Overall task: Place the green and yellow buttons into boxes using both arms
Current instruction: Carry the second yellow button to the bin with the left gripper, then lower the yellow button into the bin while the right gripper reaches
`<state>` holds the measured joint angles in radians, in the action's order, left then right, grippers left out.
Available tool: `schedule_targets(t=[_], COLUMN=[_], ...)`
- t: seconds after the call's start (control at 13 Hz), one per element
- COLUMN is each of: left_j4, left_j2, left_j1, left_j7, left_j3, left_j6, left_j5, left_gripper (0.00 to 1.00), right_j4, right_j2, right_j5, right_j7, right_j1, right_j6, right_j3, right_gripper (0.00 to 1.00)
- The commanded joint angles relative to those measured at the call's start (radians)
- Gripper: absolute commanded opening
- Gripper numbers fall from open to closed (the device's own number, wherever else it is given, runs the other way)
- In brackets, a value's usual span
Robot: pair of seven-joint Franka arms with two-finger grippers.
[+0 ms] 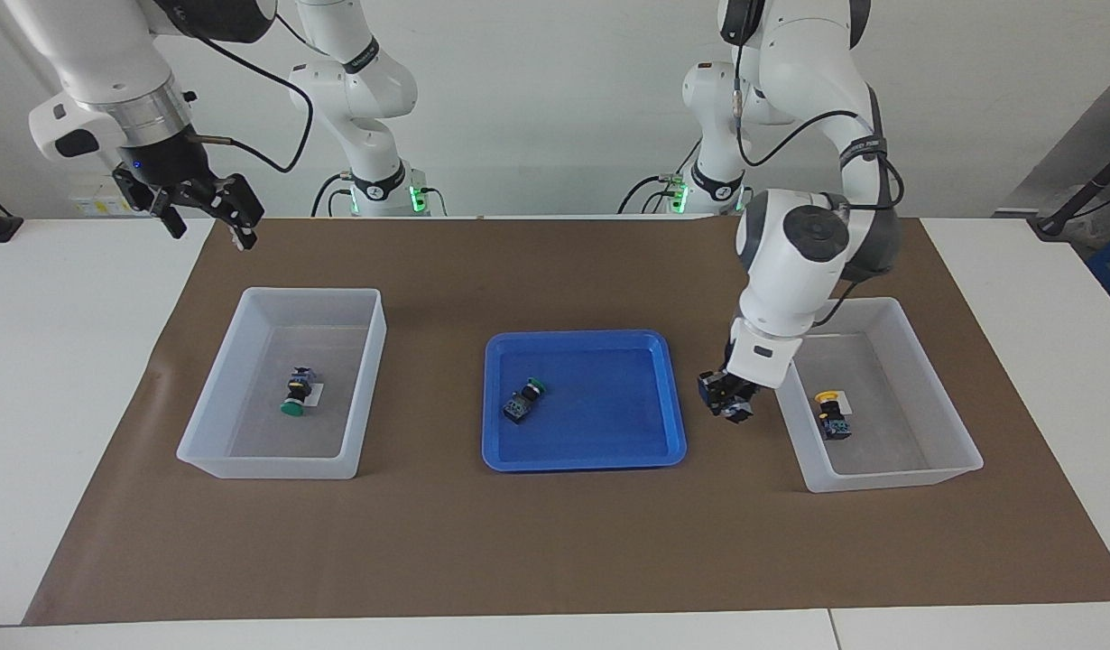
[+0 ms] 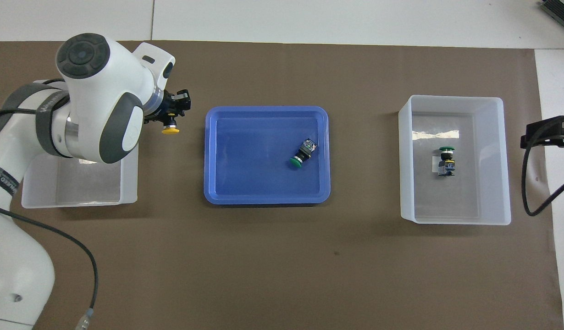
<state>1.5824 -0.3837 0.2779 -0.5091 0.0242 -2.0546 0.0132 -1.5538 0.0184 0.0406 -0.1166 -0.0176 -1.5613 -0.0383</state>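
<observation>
- Brown mat (image 1: 555,542) covered most of the white tabletop (image 1: 68,361) and carried every container.
- Left arm (image 1: 808,253) reached down between the blue tray and the clear box at its own end; its claw (image 1: 734,408) hung over the mat just beside that box, closed on a yellow-capped button (image 2: 170,130), cap pointing sideways, toward the bottom edge of the overhead view.
- Right arm (image 1: 113,81) waited, its claw (image 1: 208,209) raised over the mat's edge near its own base, fingers spread and holding nothing.
- Clear box, left arm's end (image 1: 952,424): one yellow button (image 1: 830,415) lay inside.
- Clear box, right arm's end (image 1: 248,316): one green button (image 1: 296,394) lay inside.
- Blue tray (image 1: 584,338), mid-mat: one green button (image 1: 524,401) lay on its side, not yet boxed.
- Handling, as judged: buttons looked light, rigid, hard plastic; round caps smooth and likely to slip or roll. Best hold appeared to be across the flat faces of the black blocky body, not the cap. A short drop into a box seemed unlikely to harm them.
</observation>
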Motion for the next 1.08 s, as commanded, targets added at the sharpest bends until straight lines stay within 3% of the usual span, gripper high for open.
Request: schedule_targets(t=[0.0,0.23,0.54,0.69,1.0], left_j4=[-0.068,-0.097,-0.076,-0.027,0.112], left_j2=[0.005,0.006,0.018,0.035,0.066], left_j1=[-0.097,-0.208,-0.302,-0.336,-0.356], left_j7=[0.143,0.341,0.570,0.621,0.684], left_j3=[-0.015,-0.013,-0.004,-0.003,-0.001], left_j6=[0.109,0.168,0.165,0.139,0.001], left_j5=[0.028,0.063,0.079,0.079,0.079], left_gripper=[0.00,0.00,0.00,0.00,0.00], right_j4=[-0.038,-0.063,-0.023,0.050,0.054], right_j2=[0.020,-0.033,-0.206,-0.348,-0.474], right_j5=[-0.022,-0.011,-0.001,0.018,0.015], right_j7=[0.009,-0.241,-0.542,-0.693,-0.889], right_j1=[0.007,0.135,0.315,0.392,0.479], right_j6=[-0.029,-0.149,-0.363,-0.416,-0.589], right_j3=[0.035,0.049,0.051,0.051,0.051], right_gripper=[1.00,1.00,1.00,1.00,1.00])
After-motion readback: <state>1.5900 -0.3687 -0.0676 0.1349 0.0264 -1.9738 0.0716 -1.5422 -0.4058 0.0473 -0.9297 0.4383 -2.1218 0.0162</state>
